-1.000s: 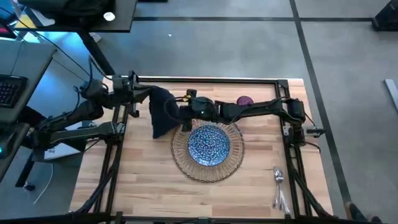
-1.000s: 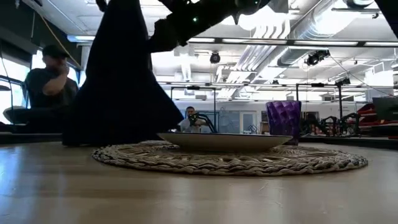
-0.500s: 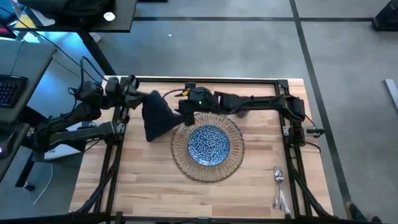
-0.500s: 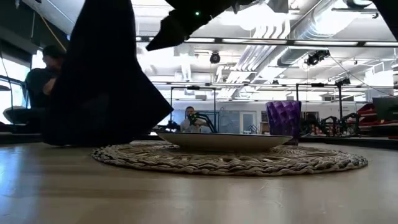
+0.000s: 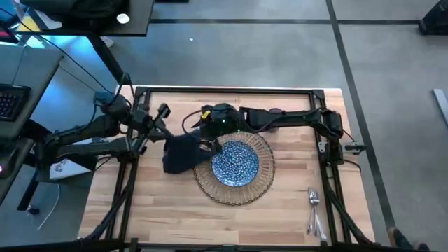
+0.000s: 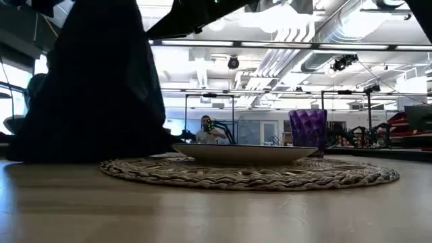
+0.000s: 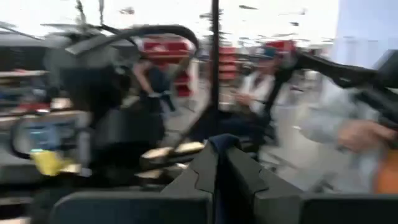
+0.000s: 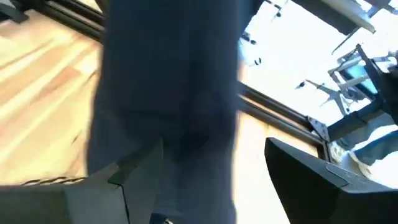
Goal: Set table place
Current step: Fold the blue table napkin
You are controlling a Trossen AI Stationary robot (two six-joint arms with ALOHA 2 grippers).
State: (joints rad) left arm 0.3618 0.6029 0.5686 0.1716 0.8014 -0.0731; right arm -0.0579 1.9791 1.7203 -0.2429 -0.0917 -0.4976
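On the light butcher-block tabletop (image 5: pixel 175 210), framed by a black rail, a round wicker mat (image 5: pixel 234 189) lies near the middle with a blue-white speckled plate (image 5: pixel 234 160) centred on it. A dark navy napkin (image 5: pixel 181 153) hangs and drapes just beside the mat's left edge, its lower part reaching the wood, as the low view shows. The left pincer (image 5: pixel 163 137) sits at the napkin's upper left corner, and the left wrist view shows its fingers closed together on a fold of dark cloth. The right pincer (image 5: pixel 206 143) reaches across from the right side to the napkin's upper right corner, over the mat's far-left rim; in the right wrist view its fingers stand apart with the cloth hanging between them, so whether it grips cannot be told. A small purple cup (image 6: pixel 308 129) stands behind the plate, toward the far edge, mostly hidden under the right arm from above. Silver cutlery (image 5: pixel 313 213) lies near the right rail, well apart from the mat. The near half of the wood in front of the mat is bare, as is the strip left of the napkin. Beyond the tabletop lie a grey floor, a desk with a keyboard (image 5: pixel 8 101) at the left, and a workshop room where a person (image 6: pixel 209 129) sits far behind the plate.
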